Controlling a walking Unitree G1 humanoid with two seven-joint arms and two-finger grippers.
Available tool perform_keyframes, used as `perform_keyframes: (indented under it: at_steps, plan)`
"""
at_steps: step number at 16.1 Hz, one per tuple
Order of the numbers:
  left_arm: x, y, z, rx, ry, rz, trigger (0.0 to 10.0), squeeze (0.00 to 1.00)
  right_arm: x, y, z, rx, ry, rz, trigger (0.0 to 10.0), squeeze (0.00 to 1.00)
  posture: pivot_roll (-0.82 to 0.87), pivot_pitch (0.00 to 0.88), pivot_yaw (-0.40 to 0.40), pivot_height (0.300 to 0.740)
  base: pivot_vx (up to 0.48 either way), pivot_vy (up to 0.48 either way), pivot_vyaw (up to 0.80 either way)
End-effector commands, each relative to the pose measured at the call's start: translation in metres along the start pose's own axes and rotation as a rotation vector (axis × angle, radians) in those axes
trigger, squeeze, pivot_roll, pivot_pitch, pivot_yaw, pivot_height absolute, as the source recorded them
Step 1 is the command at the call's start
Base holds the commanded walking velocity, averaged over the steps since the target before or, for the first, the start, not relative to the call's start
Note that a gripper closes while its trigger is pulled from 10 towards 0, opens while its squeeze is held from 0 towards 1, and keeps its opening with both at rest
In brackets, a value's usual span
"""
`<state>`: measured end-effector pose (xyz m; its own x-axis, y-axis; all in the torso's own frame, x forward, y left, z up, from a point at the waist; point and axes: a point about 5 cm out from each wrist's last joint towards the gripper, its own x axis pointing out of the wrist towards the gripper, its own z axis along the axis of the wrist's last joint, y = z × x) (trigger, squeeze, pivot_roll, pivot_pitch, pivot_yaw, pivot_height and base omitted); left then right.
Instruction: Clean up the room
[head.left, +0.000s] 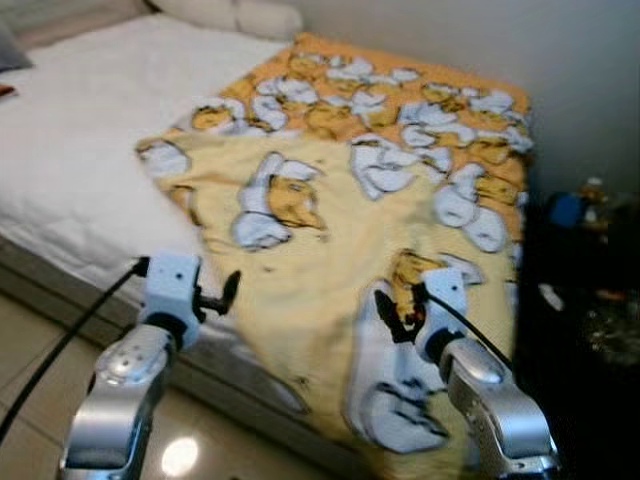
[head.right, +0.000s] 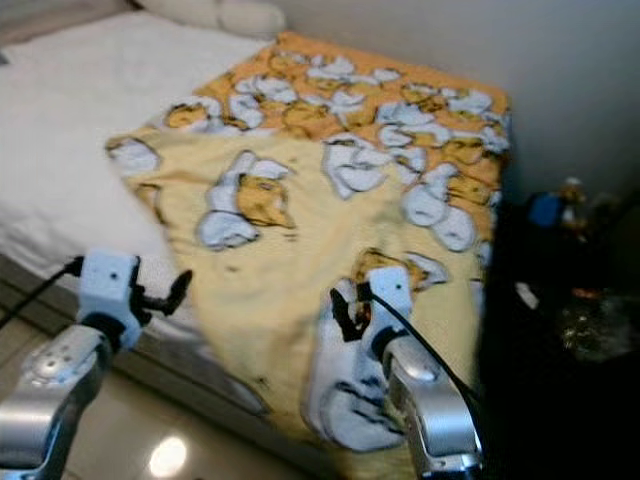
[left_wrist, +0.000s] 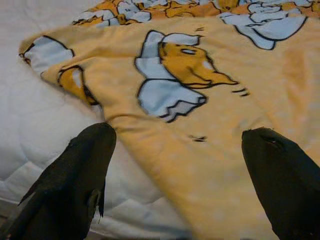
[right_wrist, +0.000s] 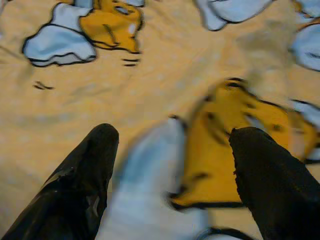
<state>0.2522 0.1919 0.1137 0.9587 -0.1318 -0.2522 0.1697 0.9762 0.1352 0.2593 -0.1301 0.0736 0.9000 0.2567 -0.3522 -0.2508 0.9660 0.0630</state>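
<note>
A yellow and orange blanket (head.left: 340, 190) printed with cartoon egg-yolk characters lies across the right half of a white bed (head.left: 80, 160), its near end hanging over the bed's front edge. My left gripper (head.left: 222, 296) is open at the bed's front edge, just left of the blanket's border. In the left wrist view its black fingers (left_wrist: 75, 185) straddle the blanket's edge (left_wrist: 150, 150) and the bare mattress. My right gripper (head.left: 398, 312) is open over the hanging part of the blanket. Between its fingers (right_wrist: 80, 180), the right wrist view has an egg-yolk character print (right_wrist: 220, 150).
Pillows (head.left: 240, 15) lie at the head of the bed by the wall. A dark low stand (head.left: 580, 300) with small cluttered items, including a blue one (head.left: 566, 209), stands right of the bed. Tiled floor (head.left: 40, 350) lies below the bed's front edge.
</note>
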Motion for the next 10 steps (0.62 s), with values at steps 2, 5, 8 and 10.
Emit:
perform_keyframes:
  at_steps: [2,5,8,10]
  plan:
    - [0.0011,-0.0055,0.0008,-0.022,-0.004,-0.013,10.0,0.94,-0.0023,-0.0084,-0.0010,-0.008,0.011,-0.027,10.0,0.00,0.00,0.000,-0.024,0.740,0.000,0.000,0.00]
    - [0.0019,-0.0059,0.0021,-0.004,-0.008,-0.033,10.0,0.93,-0.0013,-0.0086,-0.0011,0.015,0.011,-0.031,10.0,0.00,0.00,0.000,-0.023,0.740,0.000,0.000,0.00]
    - [0.0025,-0.0064,0.0012,0.003,0.002,-0.043,10.0,0.93,-0.0011,-0.0090,0.0022,0.051,-0.010,-0.021,10.0,0.00,0.00,0.000,-0.022,0.740,0.000,0.000,0.00]
    - [0.0028,-0.0049,-0.0004,0.014,0.014,-0.050,10.0,0.93,0.0003,-0.0082,0.0047,0.064,-0.016,-0.014,10.0,0.00,0.00,0.000,-0.016,0.740,0.000,0.000,0.00]
